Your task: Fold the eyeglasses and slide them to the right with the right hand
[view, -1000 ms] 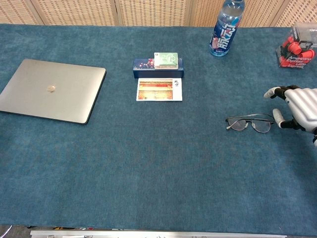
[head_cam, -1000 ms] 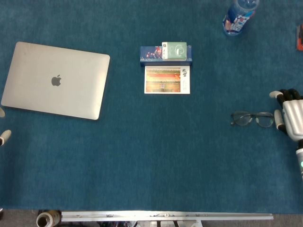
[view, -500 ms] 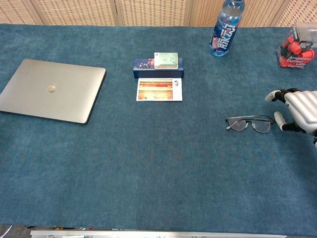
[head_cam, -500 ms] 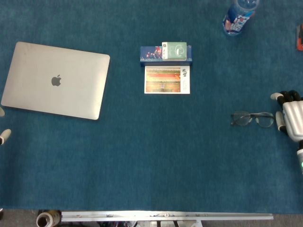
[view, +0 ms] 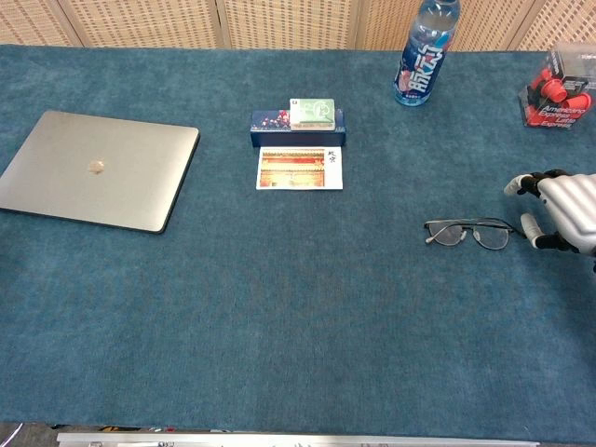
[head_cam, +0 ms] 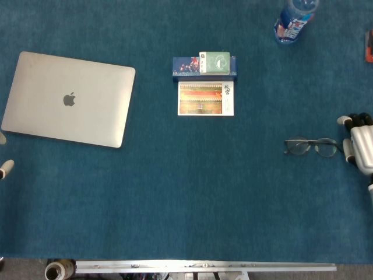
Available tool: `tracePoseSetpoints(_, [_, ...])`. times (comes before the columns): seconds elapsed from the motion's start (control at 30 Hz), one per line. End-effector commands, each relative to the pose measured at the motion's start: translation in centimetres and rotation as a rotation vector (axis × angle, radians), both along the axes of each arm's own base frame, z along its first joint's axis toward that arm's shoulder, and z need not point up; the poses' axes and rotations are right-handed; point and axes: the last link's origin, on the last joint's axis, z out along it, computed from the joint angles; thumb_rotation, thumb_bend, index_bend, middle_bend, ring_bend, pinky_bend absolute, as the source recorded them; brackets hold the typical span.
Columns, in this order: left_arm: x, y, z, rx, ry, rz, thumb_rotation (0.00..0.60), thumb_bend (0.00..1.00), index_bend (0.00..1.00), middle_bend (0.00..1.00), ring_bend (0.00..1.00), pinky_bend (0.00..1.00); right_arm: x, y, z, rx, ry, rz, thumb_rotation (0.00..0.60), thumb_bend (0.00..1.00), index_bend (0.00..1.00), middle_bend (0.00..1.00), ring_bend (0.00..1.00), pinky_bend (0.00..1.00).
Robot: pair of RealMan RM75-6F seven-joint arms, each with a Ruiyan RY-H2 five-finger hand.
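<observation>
The thin dark-framed eyeglasses (head_cam: 310,146) lie folded flat on the blue-carpeted table (head_cam: 192,192) near its right edge, lenses side by side. Just beside their right end hangs the white-and-black right hand (head_cam: 360,147), its fingers (view: 530,224) apart and holding nothing; one fingertip sits very close to the frame, though whether it touches cannot be told. Only two pale fingertips of the left hand (head_cam: 6,168) show at the left edge of the head view, so its state cannot be told. A closed silver laptop (head_cam: 69,99) rests towards the left edge. A printed card (head_cam: 205,98) and a small dark blue box (head_cam: 204,66) sit at the middle rear, and a clear water bottle with a blue label (view: 425,54) stands near the far right corner.
</observation>
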Motion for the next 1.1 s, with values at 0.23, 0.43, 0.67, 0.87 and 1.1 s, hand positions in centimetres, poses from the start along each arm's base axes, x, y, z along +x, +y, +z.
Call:
tracePoseSetpoints(0.23, [-0.2,0.0,0.0,-0.001,-0.002,0.005,0.600,0.00,0.50,0.48,0.35,0.54,-0.2,-0.2,-0.3,0.004,0.007,-0.007,0.600,0.50,0.31,0.32,0.24,0.45])
tracePoseSetpoints(0.43, [-0.1,0.0,-0.1,-0.003,-0.003,0.004,0.600,0.00,0.50,0.48,0.35,0.54,0.6,-0.1,0.3,-0.010,-0.024,0.010,0.600,0.50,0.31,0.32,0.24,0.45])
tracePoseSetpoints(0.67, [0.0,0.0,-0.1,-0.005,-0.002,0.000,0.600,0.00,0.50,0.48,0.35,0.54,1.6,0.0,1.3,-0.026,-0.046,0.034,0.600,0.50,0.31,0.32,0.24,0.45])
tracePoseSetpoints(0.87, [0.1,0.1,-0.2,-0.008,-0.003,0.000,0.600,0.00,0.50,0.48,0.35,0.54,1.7,0.2,1.7,-0.025,-0.046,0.031,0.600,0.50,0.31,0.32,0.24,0.45])
tracePoseSetpoints(1.1, [0.0,0.0,-0.2,-0.007,-0.005,0.003,0.600,0.00,0.50,0.48,0.35,0.54,1.5,0.5,1.8,-0.021,-0.045,0.015,0.600,0.50,0.31,0.32,0.24,0.45])
